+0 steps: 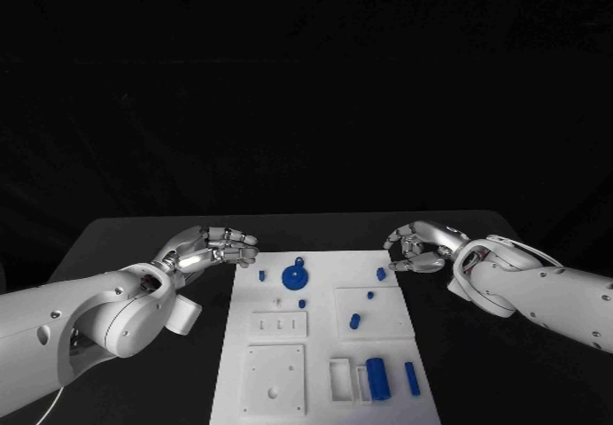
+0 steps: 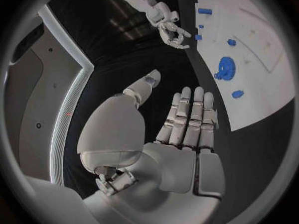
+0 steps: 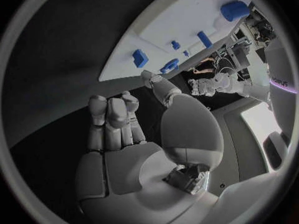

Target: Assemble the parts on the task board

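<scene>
Seeing the black table [image 1: 141, 239] with the white task board [image 1: 320, 336] lying in its middle, between my two arms. My left hand [image 1: 211, 248] hovers just beside the board's far left corner, fingers apart, holding nothing. My right hand [image 1: 422, 248] hovers at the far right corner, fingers loosely bent and apart, nothing in it. On the board: blue round part [image 1: 295, 278] near the far end, blue cylinder [image 1: 378, 377] beside the near trays, small blue peg [image 1: 355, 321] mid-board.

Dim scene, black surroundings; the white task board [image 1: 326, 341] reflects brightest. Wrist views bend straight edges near their circular rims.
</scene>
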Controlling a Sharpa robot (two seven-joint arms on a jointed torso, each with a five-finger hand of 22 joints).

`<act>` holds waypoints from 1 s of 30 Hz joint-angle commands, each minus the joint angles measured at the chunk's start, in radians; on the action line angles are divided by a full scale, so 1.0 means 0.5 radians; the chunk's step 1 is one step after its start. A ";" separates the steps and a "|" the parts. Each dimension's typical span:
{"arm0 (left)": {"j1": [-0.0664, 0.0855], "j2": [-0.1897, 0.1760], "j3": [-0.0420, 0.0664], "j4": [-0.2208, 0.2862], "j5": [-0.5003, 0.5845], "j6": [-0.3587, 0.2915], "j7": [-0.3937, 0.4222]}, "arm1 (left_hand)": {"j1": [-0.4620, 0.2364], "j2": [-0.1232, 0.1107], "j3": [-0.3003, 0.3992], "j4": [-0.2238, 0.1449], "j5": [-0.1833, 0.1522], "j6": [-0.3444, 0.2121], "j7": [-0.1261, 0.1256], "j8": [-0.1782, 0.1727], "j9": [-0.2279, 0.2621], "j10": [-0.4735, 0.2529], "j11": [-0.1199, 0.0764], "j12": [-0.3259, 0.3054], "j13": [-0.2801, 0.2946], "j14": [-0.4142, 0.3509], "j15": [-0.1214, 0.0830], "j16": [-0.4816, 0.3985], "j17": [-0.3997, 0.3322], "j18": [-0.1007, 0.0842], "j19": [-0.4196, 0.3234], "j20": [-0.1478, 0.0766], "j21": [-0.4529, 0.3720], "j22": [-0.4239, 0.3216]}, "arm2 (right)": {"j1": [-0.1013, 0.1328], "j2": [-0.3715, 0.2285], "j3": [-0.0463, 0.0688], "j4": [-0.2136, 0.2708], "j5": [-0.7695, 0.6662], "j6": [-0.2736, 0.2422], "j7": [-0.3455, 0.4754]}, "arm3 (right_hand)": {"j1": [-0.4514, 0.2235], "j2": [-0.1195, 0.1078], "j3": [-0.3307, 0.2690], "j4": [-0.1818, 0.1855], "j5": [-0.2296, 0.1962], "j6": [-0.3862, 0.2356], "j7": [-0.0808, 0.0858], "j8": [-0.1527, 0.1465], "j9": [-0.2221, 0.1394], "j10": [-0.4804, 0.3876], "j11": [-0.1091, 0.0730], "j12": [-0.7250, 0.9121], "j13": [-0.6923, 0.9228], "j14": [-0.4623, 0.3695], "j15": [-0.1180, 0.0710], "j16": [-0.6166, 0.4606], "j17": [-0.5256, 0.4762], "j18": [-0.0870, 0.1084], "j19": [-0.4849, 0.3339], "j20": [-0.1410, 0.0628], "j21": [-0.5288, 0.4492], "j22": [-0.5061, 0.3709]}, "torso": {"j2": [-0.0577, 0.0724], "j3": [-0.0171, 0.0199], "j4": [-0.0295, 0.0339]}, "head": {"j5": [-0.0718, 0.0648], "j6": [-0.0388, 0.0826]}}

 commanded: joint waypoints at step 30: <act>0.005 0.005 0.001 -0.004 0.012 0.008 0.020 | -0.002 0.014 -0.002 -0.019 0.013 0.012 0.007 -0.005 -0.005 0.016 0.003 -0.001 -0.003 0.002 0.005 -0.002 -0.004 0.035 0.016 0.000 -0.008 -0.001 | -0.120 0.112 -0.001 -0.112 -0.004 0.130 0.051 | -0.013 0.101 -0.050 -0.038 -0.037 0.032 -0.003 0.019 0.006 -0.019 -0.004 0.008 -0.009 -0.009 0.002 -0.026 0.007 0.094 -0.022 0.016 -0.026 0.017 | -0.002 -0.0082 0.002 | 0.014 -0.023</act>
